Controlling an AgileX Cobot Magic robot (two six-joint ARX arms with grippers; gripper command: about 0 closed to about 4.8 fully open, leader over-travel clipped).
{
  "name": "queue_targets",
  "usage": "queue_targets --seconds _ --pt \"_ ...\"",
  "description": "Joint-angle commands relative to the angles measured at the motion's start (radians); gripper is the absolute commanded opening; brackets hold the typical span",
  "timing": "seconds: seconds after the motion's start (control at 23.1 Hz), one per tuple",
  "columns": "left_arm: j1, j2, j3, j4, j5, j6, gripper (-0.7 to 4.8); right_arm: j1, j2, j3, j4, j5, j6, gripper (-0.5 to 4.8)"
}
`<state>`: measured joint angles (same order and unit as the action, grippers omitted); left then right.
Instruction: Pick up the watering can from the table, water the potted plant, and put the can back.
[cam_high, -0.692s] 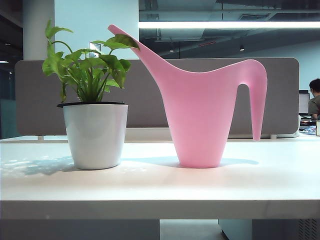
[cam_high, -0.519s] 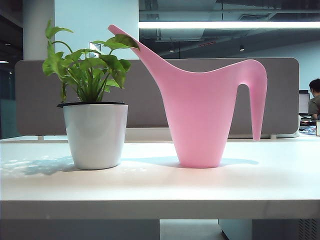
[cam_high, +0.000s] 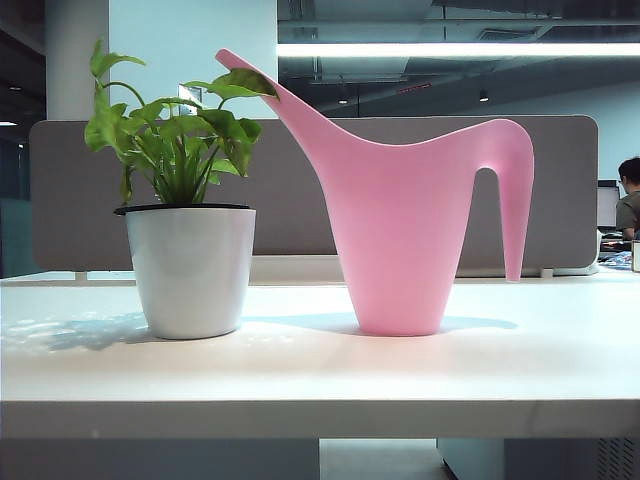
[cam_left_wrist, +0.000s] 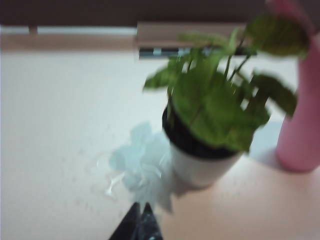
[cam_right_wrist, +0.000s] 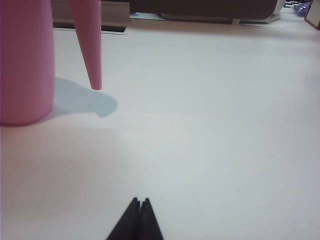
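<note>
The pink watering can (cam_high: 410, 230) stands upright on the white table (cam_high: 320, 375), its spout tip among the leaves of the potted plant (cam_high: 190, 265) to its left. Neither arm shows in the exterior view. In the blurred left wrist view my left gripper (cam_left_wrist: 141, 206) is shut and empty, a short way in front of the potted plant (cam_left_wrist: 210, 125), with the watering can (cam_left_wrist: 300, 120) beside it. My right gripper (cam_right_wrist: 140, 201) is shut and empty over bare table, well clear of the watering can (cam_right_wrist: 25, 65) and its hanging handle end (cam_right_wrist: 92, 55).
A grey partition (cam_high: 560, 190) runs along the table's far edge. A person (cam_high: 629, 200) sits at the far right behind it. Small items (cam_right_wrist: 310, 12) lie at the table's far right corner. The table's thick front edge (cam_high: 320, 418) faces the exterior camera.
</note>
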<state>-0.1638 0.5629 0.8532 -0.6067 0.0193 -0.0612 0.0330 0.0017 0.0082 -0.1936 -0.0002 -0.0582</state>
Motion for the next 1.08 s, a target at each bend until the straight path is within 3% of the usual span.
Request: queue_targets --seconds 0.04,0.35,0.48,0.56,0.82,1.08 --pt "-0.022 0.055 0.122 0.022 0.002 0.003 0.03 0.000 0.000 -0.007 0.011 0.001 -0.003 0.00" --pt "-0.060 0.117 0.250 -0.039 0.035 -0.030 0.03 0.000 0.000 -0.007 0.011 0.001 -0.003 0.00" --pt "-0.087 0.134 0.249 -0.241 0.049 -0.023 0.03 0.000 0.000 -0.007 0.011 0.002 -0.002 0.00" --pt "-0.114 0.150 0.249 -0.308 0.048 -0.018 0.03 0.000 0.000 -0.007 0.011 0.001 -0.003 0.00" --pt "-0.216 0.155 0.233 -0.296 0.049 0.066 0.03 0.000 0.000 -0.007 0.011 0.001 -0.003 0.00" --pt "-0.224 0.155 0.141 -0.223 0.054 0.087 0.03 0.000 0.000 -0.007 0.011 0.002 -0.003 0.00"
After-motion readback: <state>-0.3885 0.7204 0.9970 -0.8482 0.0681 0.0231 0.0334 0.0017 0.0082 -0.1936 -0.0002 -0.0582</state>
